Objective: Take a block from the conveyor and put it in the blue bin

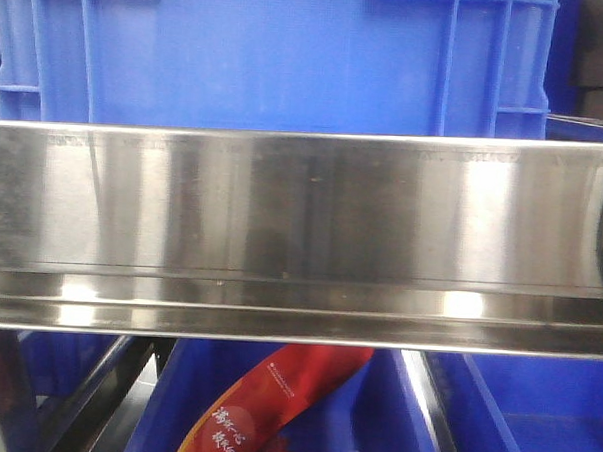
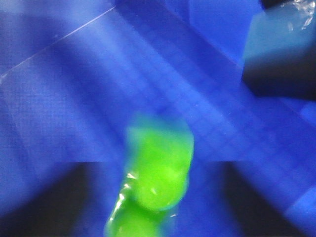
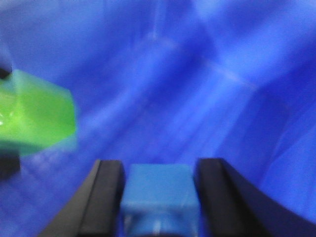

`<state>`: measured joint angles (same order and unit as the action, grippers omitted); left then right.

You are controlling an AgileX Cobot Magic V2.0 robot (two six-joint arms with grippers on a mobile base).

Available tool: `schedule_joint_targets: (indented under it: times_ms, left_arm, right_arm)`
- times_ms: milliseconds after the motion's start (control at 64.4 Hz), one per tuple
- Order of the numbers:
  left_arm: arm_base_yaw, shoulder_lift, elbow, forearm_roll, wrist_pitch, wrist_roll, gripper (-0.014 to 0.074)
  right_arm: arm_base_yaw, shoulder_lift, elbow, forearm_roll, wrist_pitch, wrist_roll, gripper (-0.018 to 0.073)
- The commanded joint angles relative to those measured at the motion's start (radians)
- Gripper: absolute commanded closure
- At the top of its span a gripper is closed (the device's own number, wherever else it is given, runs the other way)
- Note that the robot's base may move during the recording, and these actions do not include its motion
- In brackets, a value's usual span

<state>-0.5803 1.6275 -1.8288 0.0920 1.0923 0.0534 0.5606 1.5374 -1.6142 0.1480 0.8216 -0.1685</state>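
- My right gripper point(image 3: 159, 197) has its two black fingers point(image 3: 106, 197) pressed on both sides of the light blue block point(image 3: 159, 190). It is squeezing the block so it will not drop too soon.
- The block hangs above the floor of the blue bin point(image 3: 207, 89). I think I only need to let go now.
- My left gripper point(image 2: 158, 197) is over the blue bin too. A green block point(image 2: 159, 170) sits between its dark fingers, but that view is blurry, so I cannot tell if it is gripped or loose.
- From the right wrist, the green block is to the left of the light blue block and a bit higher.
- The front view shows a shiny steel rail point(image 1: 302, 216). A blue crate point(image 1: 269, 54) stands behind the rail, and a red packet point(image 1: 274, 405) lies in a bin below the rail.
- I count one light blue block, one green block, one red packet and two grippers.
- I cannot see the conveyor belt in any view.
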Motion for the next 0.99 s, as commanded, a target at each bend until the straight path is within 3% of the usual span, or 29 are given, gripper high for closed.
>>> schedule_joint_targets:
  times_ms: [0, 109, 249, 342, 404, 513, 590, 668, 979]
  left_arm:
    - [-0.001, -0.006, -0.008, 0.000, -0.002, -0.007, 0.0001]
    - [-0.001, -0.013, -0.008, 0.000, 0.000, -0.007, 0.0075]
    - [-0.001, -0.043, -0.008, 0.000, 0.000, -0.007, 0.0105]
    - [-0.001, -0.079, -0.008, -0.002, 0.008, -0.008, 0.0141]
    - [-0.001, -0.108, -0.008, -0.002, 0.028, -0.011, 0.0216]
    - [-0.001, -0.174, 0.015, -0.002, 0.056, -0.035, 0.0521]
    - [-0.001, -0.249, 0.101, -0.002, 0.014, -0.060, 0.0710]
    - [-0.001, -0.340, 0.198, -0.002, -0.061, -0.091, 0.0708]
    - [-0.001, -0.808, 0.720, -0.002, -0.426, -0.091, 0.0707]
  right_arm:
    - [-0.007, -0.004, -0.012, -0.005, -0.007, -0.005, 0.0048]
    - [-0.007, -0.011, -0.012, -0.003, -0.007, -0.005, -0.0001]
    - [-0.007, -0.043, -0.012, -0.003, -0.012, -0.005, 0.0104]
    - [-0.007, -0.088, -0.012, -0.003, -0.014, -0.005, 0.0286]
    - [-0.007, -0.125, -0.012, 0.001, -0.014, -0.005, 0.0430]
    - [-0.007, -0.211, 0.011, 0.001, -0.016, -0.005, 0.0732]
    - [-0.007, -0.288, 0.070, 0.001, -0.061, -0.005, 0.0715]
    - [-0.007, -0.373, 0.160, 0.001, -0.133, -0.005, 0.0715]
    - [-0.007, -0.739, 0.592, -0.003, -0.349, -0.006, 0.0715]
